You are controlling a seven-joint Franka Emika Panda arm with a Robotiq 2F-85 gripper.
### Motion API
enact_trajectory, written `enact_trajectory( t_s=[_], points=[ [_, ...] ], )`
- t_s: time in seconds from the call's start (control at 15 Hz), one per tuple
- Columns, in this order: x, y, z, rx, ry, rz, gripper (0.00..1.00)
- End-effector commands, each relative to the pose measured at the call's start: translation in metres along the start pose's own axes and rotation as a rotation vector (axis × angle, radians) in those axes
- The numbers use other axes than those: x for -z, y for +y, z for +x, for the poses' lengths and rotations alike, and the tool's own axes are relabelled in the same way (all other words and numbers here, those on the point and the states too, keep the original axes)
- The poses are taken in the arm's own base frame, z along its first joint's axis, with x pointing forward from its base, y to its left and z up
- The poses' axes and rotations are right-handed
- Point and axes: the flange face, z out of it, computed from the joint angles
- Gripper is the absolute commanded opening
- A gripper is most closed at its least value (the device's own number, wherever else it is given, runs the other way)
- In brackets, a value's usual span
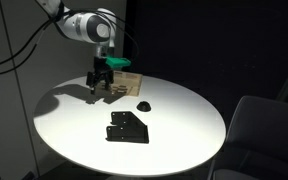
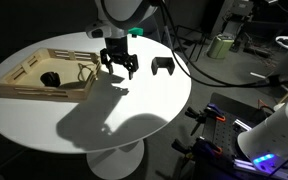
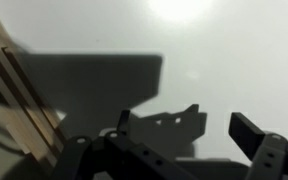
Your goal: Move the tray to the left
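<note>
Tray: shallow, slatted wood, on the white table, with a small black item inside. Judged light, stiff and not fragile; the thin rim wall suits a pinch. End effector: fingers spread, empty, just beside the tray's rim.

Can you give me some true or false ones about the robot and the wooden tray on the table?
1. The table is round and white. True.
2. The wooden tray is empty. False: a small black thing lies in it.
3. The pincer lifts the tray into the air. False: the tray lies flat on the table, and the pincer is open.
4. A black object lies on the table outside the tray. True.
</note>
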Motion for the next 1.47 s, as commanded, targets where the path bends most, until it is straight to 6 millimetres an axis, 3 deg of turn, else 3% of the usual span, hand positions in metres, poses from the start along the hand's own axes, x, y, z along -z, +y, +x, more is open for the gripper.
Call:
enact_trajectory(
  t_s=[0.0, 0.47, 0.8, 1.4],
  points=[
    [0.026, -0.045, 0.008, -0.135, -0.025, -0.072, 1.0],
    [0.053, -0.084, 0.026, -0.5, 0.032, -0.192, 1.0],
    [0.056, -0.091, 0.035, -0.762, 0.081, -0.262, 1.0],
    [0.048, -0.112, 0.013, -1.27, 0.137, -0.269, 1.0]
  ],
)
